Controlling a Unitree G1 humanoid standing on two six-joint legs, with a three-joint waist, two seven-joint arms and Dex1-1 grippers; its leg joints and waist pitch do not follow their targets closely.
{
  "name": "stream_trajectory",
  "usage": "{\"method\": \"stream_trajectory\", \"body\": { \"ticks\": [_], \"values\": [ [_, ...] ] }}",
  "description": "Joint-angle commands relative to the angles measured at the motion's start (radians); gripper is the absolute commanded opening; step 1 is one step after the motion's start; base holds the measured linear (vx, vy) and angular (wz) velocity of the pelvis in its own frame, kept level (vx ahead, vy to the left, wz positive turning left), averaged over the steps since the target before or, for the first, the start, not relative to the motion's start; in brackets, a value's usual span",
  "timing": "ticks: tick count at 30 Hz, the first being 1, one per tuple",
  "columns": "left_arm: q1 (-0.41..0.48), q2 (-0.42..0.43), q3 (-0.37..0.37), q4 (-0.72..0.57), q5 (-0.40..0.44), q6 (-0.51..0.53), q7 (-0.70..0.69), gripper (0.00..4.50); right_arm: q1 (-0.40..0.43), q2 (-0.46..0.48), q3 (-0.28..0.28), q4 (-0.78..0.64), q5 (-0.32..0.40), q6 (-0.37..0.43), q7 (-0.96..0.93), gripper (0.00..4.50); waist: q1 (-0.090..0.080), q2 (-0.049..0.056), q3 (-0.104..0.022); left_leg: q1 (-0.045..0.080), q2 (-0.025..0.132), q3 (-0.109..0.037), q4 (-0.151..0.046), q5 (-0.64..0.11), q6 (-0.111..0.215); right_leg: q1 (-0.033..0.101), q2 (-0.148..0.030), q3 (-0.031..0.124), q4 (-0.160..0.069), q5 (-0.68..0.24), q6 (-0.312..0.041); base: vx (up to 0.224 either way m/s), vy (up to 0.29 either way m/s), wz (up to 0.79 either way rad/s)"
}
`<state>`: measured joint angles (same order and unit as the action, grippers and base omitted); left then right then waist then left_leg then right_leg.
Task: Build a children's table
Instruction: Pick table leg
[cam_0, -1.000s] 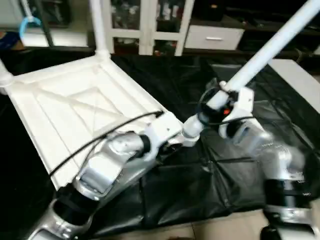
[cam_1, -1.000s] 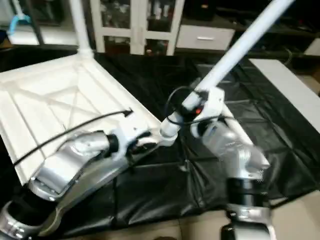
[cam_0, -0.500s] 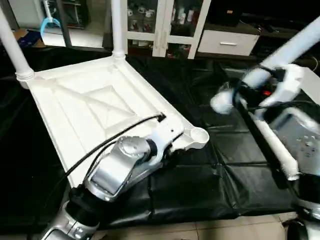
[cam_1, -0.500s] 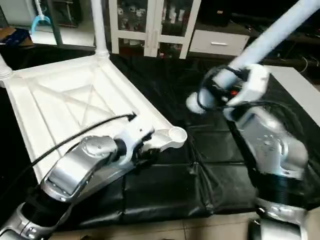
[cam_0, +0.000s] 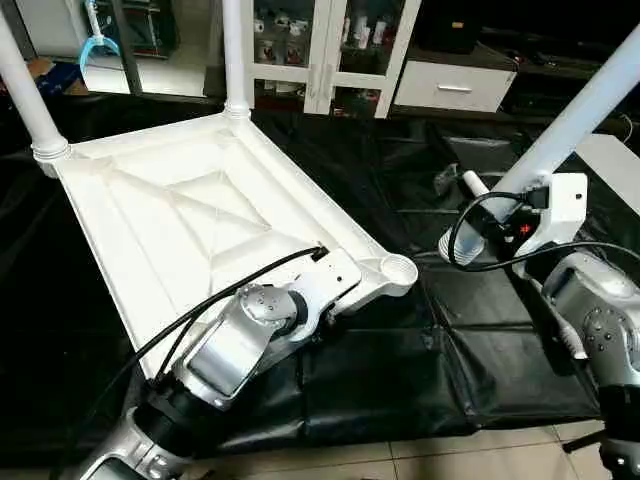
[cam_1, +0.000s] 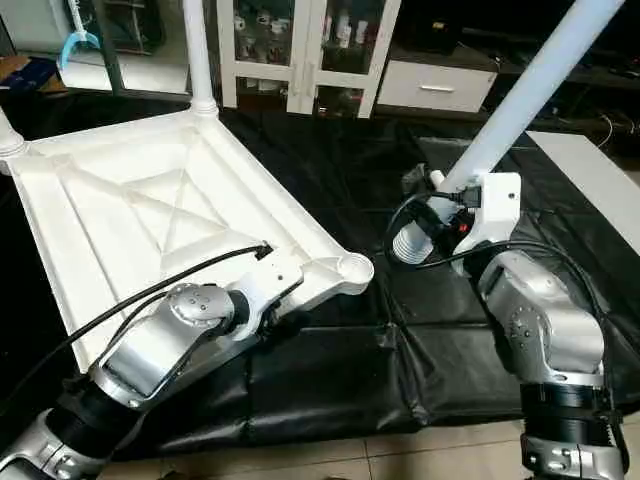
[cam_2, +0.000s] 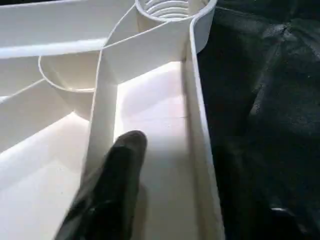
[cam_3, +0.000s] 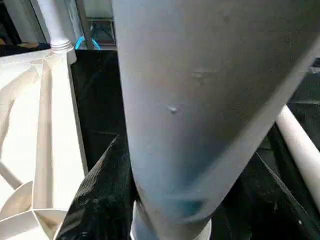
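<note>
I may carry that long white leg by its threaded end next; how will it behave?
The leg is a smooth round tube, so probably slippery and apt to roll if laid down. The right claw grips near its threaded end, leaving most overhanging, so it likely levers and swings. It looks stiff.

My left gripper (cam_0: 335, 312) is hiding under its own white wrist, so I am not seeing its fingertips from above. The held leg (cam_1: 530, 95) is running off the top edge. The two standing legs (cam_0: 235, 55) are getting cut off there too. The far tabletop (cam_0: 190, 215) corner is slipping past the side edge.
</note>
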<state>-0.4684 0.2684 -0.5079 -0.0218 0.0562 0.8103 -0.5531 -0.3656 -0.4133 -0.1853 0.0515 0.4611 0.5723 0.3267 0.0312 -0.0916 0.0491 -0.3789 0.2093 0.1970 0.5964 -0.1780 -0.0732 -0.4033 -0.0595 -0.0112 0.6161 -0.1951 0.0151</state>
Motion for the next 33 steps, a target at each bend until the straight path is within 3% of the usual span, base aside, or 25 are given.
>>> {"method": "stream_trajectory", "body": {
  "ticks": [1, 4, 5, 7, 12, 13, 15, 19, 21, 23, 25, 26, 29, 33],
  "values": [
    [0.007, 0.011, -0.011, 0.038, 0.022, -0.009, 0.000, 2.13, 0.004, 0.002, -0.009, -0.009, -0.010, -0.026, 0.000, 1.83, -0.003, 0.007, -0.064, 0.018, 0.015, -0.006, -0.056, -0.121, 0.007, 0.040, -0.042, 0.024, -0.066, -0.091, -0.152, 0.000, 0.000, 0.00],
    [0.009, 0.033, -0.020, 0.015, 0.007, -0.007, -0.049, 1.98, 0.012, 0.008, -0.008, -0.017, -0.011, -0.029, -0.002, 1.83, -0.005, 0.005, -0.063, 0.017, 0.015, -0.009, -0.059, -0.146, -0.006, 0.040, -0.043, 0.023, -0.069, -0.135, -0.144, 0.000, 0.000, 0.00],
    [0.011, 0.047, -0.031, 0.004, 0.003, -0.006, -0.071, 1.98, 0.015, 0.010, -0.007, -0.019, -0.010, -0.032, -0.003, 1.83, -0.007, 0.009, -0.063, 0.018, 0.015, -0.009, -0.059, -0.155, -0.011, 0.037, -0.042, 0.023, -0.070, -0.140, -0.142, 0.000, 0.000, 0.00],
    [0.018, 0.067, -0.045, -0.017, -0.008, 0.000, -0.103, 1.66, 0.016, 0.014, -0.008, -0.021, -0.011, -0.040, 0.002, 1.83, -0.010, 0.009, -0.062, 0.018, 0.014, -0.009, -0.059, -0.166, -0.014, 0.036, -0.042, 0.023, -0.070, -0.150, -0.141, 0.000, 0.000, 0.00],
    [0.021, 0.130, -0.109, -0.057, -0.016, 0.023, -0.184, 1.36, 0.004, 0.020, -0.012, -0.015, -0.014, -0.056, 0.010, 1.83, -0.011, 0.011, -0.063, 0.020, 0.015, -0.009, -0.059, -0.157, -0.015, 0.035, -0.042, 0.023, -0.067, -0.134, -0.148, 0.000, 0.000, 0.00],
    [0.026, 0.139, -0.120, -0.061, -0.013, 0.023, -0.193, 1.25, 0.000, 0.023, -0.013, -0.013, -0.016, -0.061, 0.009, 1.83, -0.010, 0.019, -0.064, 0.020, 0.015, -0.010, -0.059, -0.149, -0.017, 0.036, -0.042, 0.023, -0.063, -0.115, -0.152, 0.000, 0.000, 0.00],
    [0.030, 0.141, -0.124, -0.056, -0.006, 0.024, -0.192, 1.11, -0.005, 0.026, -0.013, -0.013, -0.017, -0.064, 0.007, 1.83, -0.012, 0.015, -0.064, 0.019, 0.014, -0.008, -0.058, -0.144, -0.016, 0.038, -0.040, 0.023, -0.062, -0.090, -0.159, 0.000, 0.000, 0.00],
    [0.029, 0.162, -0.133, -0.049, 0.009, 0.016, -0.208, 0.83, -0.012, 0.032, -0.019, -0.009, -0.016, -0.071, 0.000, 1.83, -0.011, 0.015, -0.064, 0.020, 0.014, -0.007, -0.059, -0.160, -0.020, 0.037, -0.041, 0.024, -0.066, -0.125, -0.155, 0.000, 0.000, 0.00],
    [0.030, 0.179, -0.111, -0.044, 0.002, -0.013, -0.221, 0.61, -0.015, 0.036, -0.023, -0.005, -0.015, -0.080, -0.002, 1.83, -0.011, 0.016, -0.063, 0.019, 0.013, -0.008, -0.060, -0.168, -0.021, 0.037, -0.042, 0.024, -0.068, -0.146, -0.149, 0.000, 0.000, 0.00],
    [0.035, 0.270, -0.083, -0.028, -0.016, -0.196, -0.312, 0.46, -0.016, 0.042, -0.024, -0.002, -0.015, -0.086, -0.001, 1.83, -0.012, 0.018, -0.062, 0.018, 0.012, -0.009, -0.062, -0.186, -0.025, 0.035, -0.042, 0.024, -0.072, -0.186, -0.137, 0.000, 0.000, 0.00],
    [0.036, 0.276, -0.080, -0.027, -0.019, -0.205, -0.318, 0.39, -0.015, 0.042, -0.024, -0.002, -0.015, -0.086, 0.000, 1.83, -0.012, 0.020, -0.061, 0.019, 0.010, -0.010, -0.062, -0.203, -0.026, 0.032, -0.042, 0.023, -0.076, -0.218, -0.127, 0.000, 0.000, 0.00],
    [0.049, 0.331, -0.054, -0.021, -0.043, -0.315, -0.384, 0.34, -0.012, 0.047, -0.022, -0.003, -0.016, -0.089, 0.004, 1.83, -0.014, 0.021, -0.057, 0.022, 0.010, -0.010, -0.064, -0.234, -0.033, 0.025, -0.042, 0.023, -0.081, -0.265, -0.117, 0.000, 0.000, 0.00],
    [0.056, 0.394, -0.025, -0.004, -0.039, -0.360, -0.410, 0.20, -0.001, 0.055, -0.012, -0.010, -0.008, -0.087, 0.022, 1.83, -0.015, 0.028, -0.056, 0.029, 0.014, -0.011, -0.067, -0.270, -0.049, 0.016, -0.039, 0.023, -0.079, -0.292, -0.115, 0.000, 0.000, 0.00],
    [0.066, 0.449, -0.006, 0.008, -0.034, -0.360, -0.432, 0.01, 0.022, 0.066, 0.008, -0.036, 0.036, -0.060, 0.076, 1.83, -0.009, 0.031, -0.055, 0.031, 0.015, -0.012, -0.072, -0.295, -0.059, 0.015, -0.041, 0.024, -0.077, -0.299, -0.118, 0.000, 0.000, 0.00]
  ]
}}
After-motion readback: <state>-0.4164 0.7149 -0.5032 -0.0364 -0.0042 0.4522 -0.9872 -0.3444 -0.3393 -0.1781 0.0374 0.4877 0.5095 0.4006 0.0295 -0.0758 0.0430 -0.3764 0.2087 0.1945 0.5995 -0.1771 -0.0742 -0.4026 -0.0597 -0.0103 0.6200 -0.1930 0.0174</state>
